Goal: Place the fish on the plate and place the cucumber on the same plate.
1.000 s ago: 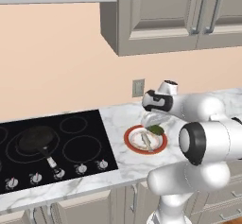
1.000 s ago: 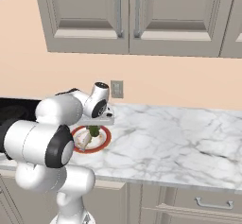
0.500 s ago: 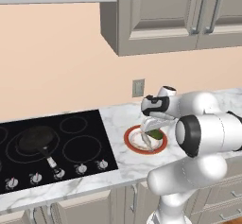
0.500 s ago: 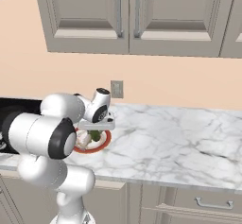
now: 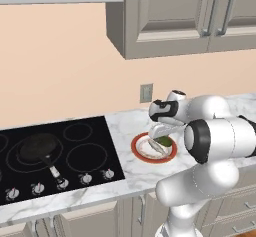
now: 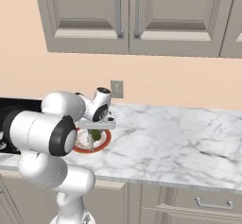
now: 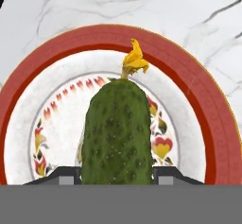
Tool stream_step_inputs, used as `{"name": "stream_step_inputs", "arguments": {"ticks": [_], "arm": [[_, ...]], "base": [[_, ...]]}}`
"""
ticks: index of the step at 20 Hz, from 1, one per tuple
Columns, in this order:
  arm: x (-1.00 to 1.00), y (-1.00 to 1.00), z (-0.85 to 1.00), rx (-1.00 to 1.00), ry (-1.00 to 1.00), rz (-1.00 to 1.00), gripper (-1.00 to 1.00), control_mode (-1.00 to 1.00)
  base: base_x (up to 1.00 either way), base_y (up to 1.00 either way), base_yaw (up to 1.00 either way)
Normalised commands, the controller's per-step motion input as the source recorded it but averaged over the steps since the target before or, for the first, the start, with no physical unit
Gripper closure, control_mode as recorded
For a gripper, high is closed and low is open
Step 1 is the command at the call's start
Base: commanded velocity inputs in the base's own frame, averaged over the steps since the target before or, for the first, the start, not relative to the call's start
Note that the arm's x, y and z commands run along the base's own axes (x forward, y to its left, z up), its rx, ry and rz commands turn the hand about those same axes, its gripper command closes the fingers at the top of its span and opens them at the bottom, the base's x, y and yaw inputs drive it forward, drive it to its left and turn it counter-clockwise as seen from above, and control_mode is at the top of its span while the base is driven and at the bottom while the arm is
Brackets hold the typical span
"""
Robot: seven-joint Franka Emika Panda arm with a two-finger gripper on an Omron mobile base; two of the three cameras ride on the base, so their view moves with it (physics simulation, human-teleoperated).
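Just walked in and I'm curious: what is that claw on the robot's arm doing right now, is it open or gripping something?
Gripper: shut on the cucumber, holding it over the plate.

No text, label, brand, number or sign can be read anywhere. The plate [image 7: 208,124] under the claw [image 7: 116,176] carries only painted hearts and leaf motifs, no letters. The stove knobs [image 5: 85,179], well off to the claw's side, show marks too small to read.
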Motion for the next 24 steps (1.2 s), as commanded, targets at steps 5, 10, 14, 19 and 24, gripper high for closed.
{"name": "stream_step_inputs", "arguments": {"ticks": [5,10,14,19,24], "arm": [[-0.09,0.03,0.0,0.0,0.0,0.0,-1.0,-1.0],[-0.08,0.02,0.0,0.0,0.0,0.0,-1.0,-1.0],[0.0,0.01,0.23,-0.01,0.0,0.0,-1.0,-1.0],[-0.41,0.03,0.65,0.0,-0.05,0.0,-1.0,-1.0],[-0.89,0.0,0.59,0.0,-0.15,-0.05,-1.0,-1.0]], "base": [[0.0,0.0,0.0],[0.0,0.0,0.0],[0.0,0.0,0.0],[0.0,0.0,0.0],[0.0,0.0,0.0]]}}
